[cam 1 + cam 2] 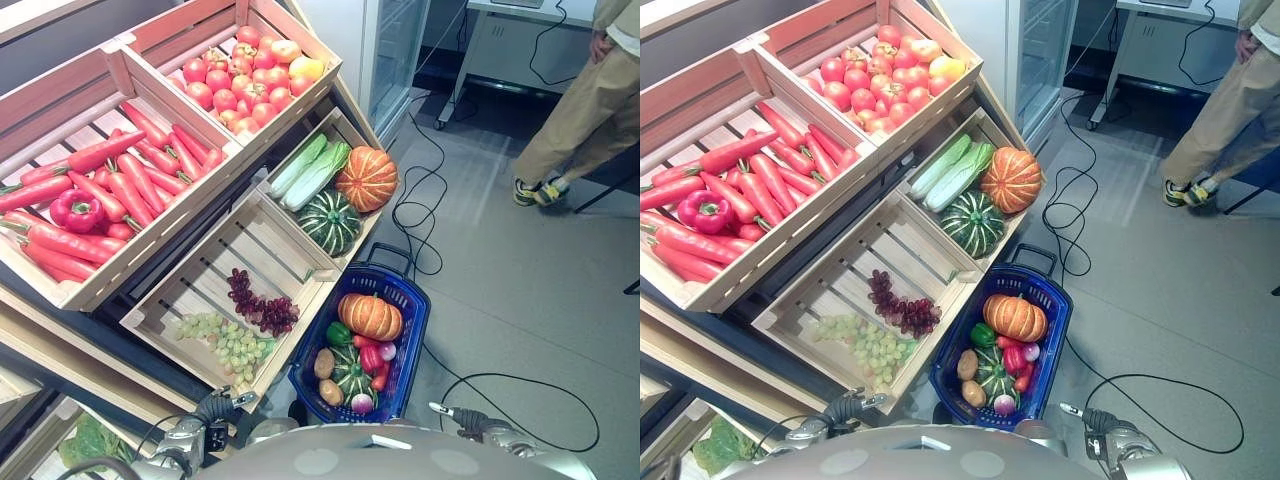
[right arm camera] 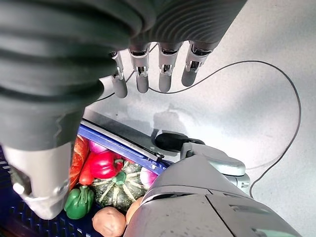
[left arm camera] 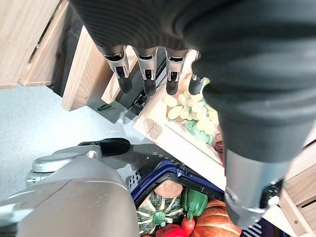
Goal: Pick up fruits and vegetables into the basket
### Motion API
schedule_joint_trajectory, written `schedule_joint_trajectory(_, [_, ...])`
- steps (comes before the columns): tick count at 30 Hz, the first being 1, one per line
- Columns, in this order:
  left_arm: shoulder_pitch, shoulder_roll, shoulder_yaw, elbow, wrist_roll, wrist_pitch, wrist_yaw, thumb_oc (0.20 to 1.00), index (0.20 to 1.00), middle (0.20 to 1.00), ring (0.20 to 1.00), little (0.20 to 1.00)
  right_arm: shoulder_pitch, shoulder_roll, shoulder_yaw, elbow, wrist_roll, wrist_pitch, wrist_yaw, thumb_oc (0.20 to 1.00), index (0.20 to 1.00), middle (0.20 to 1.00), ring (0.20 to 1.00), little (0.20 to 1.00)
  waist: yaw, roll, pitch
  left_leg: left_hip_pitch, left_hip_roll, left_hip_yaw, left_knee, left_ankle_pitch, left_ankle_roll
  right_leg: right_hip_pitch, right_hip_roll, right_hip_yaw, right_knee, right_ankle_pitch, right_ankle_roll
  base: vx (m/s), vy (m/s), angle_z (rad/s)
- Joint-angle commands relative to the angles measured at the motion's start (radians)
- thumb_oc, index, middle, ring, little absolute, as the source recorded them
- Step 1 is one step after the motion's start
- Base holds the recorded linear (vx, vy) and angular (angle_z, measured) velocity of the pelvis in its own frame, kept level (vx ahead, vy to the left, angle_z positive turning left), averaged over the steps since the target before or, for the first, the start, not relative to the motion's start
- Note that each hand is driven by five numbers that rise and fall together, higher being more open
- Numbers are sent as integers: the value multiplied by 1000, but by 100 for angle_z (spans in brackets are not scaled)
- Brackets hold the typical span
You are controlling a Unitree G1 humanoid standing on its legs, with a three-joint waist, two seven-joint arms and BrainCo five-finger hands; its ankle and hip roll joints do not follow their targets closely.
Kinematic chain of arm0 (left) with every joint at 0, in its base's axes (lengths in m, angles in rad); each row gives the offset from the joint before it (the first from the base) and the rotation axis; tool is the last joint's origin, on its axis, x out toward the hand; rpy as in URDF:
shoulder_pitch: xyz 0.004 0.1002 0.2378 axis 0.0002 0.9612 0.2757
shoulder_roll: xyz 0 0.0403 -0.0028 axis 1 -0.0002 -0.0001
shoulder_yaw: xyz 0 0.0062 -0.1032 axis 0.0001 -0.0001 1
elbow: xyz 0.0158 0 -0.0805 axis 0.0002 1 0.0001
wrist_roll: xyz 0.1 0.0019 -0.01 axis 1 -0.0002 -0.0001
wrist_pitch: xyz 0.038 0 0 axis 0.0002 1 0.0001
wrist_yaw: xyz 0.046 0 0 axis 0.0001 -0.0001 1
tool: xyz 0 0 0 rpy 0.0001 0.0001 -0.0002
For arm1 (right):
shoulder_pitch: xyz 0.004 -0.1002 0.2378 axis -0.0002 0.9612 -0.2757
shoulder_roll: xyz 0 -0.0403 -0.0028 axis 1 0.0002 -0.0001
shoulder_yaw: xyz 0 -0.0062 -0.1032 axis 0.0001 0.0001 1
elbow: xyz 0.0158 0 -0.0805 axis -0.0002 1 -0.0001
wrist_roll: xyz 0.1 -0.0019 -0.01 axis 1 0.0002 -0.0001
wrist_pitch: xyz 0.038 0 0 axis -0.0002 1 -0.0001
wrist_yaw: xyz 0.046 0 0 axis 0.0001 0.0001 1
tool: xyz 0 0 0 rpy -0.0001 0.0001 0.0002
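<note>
Head camera first: the blue basket [image 1: 412, 305] sits on the grey floor right against the wooden display stand, and it already has an orange pumpkin [image 1: 370, 316], a striped green squash [image 1: 351, 372], a green pepper [image 1: 339, 333], a red pepper [image 1: 370, 357], two potatoes [image 1: 324, 363] and a purple-white onion [image 1: 362, 403] inside. On the stand, the nearest crate [image 1: 240, 250] holds green grapes [image 1: 225, 340] and dark red grapes [image 1: 262, 308]. The crate next to it has a big orange pumpkin [image 1: 366, 178], a dark green squash [image 1: 330, 221] and pale green cabbages [image 1: 312, 170]. The upper crates hold carrots [image 1: 110, 180] with one red bell pepper [image 1: 76, 210], and tomatoes [image 1: 235, 85]. A person's legs [image 1: 580, 110] stand at the far right.

Left wrist view: the left hand [image 3: 148, 74] hangs with its fingers straight and loose, holding nothing, above the edge of the grape crate, with the basket just below.

Right wrist view: the right hand [image 2: 153, 74] has relaxed, straight fingers too, empty, over the bare floor just beside the basket's rim.
</note>
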State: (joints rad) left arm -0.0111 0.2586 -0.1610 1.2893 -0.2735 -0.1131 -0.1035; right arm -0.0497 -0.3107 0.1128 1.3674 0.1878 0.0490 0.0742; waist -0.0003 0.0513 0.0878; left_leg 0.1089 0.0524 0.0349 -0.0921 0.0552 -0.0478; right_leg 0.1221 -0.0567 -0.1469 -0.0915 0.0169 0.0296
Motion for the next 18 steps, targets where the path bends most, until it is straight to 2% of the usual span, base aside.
schedule_joint_trajectory(1, [-69,13,0,62,21,-27,9,1000,1000,1000,1000,1000,-58,8,-9,64,29,-18,-1,1000,1000,1000,1000,1000,21,-48,9,7,55,9,5,-35,-30,-10,-107,22,4,50,93,0,0,0])
schedule_joint_trajectory(13, [-59,19,3,49,-11,-45,11,1000,1000,1000,1000,1000,-52,-2,-12,54,33,-25,-7,1000,1000,1000,1000,1000,27,-49,35,-22,55,-3,5,-23,-33,-33,-104,20,4,59,96,9,-1,0])
schedule_joint_trajectory(16, [-62,21,-1,32,-37,-52,8,1000,1000,1000,1000,1000,-54,-5,-10,43,48,-29,-9,1000,1000,1000,1000,1000,28,-46,56,-48,56,-5,5,-15,-34,-59,-104,23,4,67,96,-15,-9,1])
schedule_joint_trajectory(18, [-71,26,-7,14,-63,-71,0,1000,1000,1000,1000,1000,-68,-9,-3,31,69,-40,-14,1000,1000,1000,1000,1000,27,-40,94,-86,54,-9,5,-4,-33,-98,-104,28,4,78,95,-168,-27,2])
